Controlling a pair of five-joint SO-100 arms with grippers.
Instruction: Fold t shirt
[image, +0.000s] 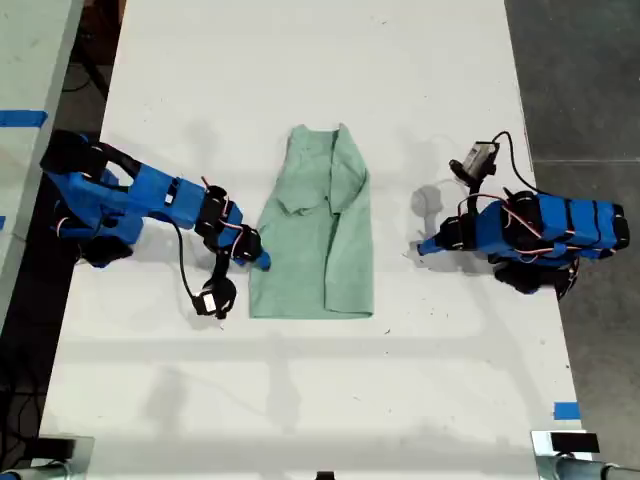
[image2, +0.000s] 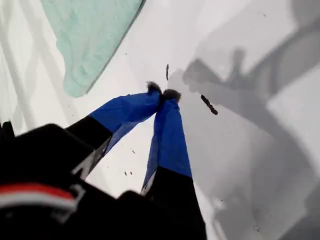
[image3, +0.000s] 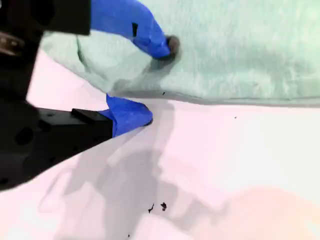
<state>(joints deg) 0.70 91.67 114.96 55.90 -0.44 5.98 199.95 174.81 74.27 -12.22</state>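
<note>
Shirt narrowed lengthwise, side edge about to be gripped

T shirt at the middle of the exterior view, flat on the white worktop, between the two arms. Long axis running from the frame's top to its bottom: neck end toward the top, straight hem toward the bottom. Already looks folded in along one side, with a sleeve tucked over the body, hence the narrow strip shape.

My second hand at the garment's edge on the exterior view's left, down near the hem. Jaws parted wide in the second wrist view: one fingertip pressed on the mint cloth, the other down on bare worktop just beside the edge. Probably placed astride the edge like that to pinch it for the next fold; nothing pinched yet.

My first hand on the exterior view's right, well apart from the cloth. Tips pinched together on nothing in the first wrist view, shirt only in the background. Likely parked clear so as not to snag the fabric
</note>
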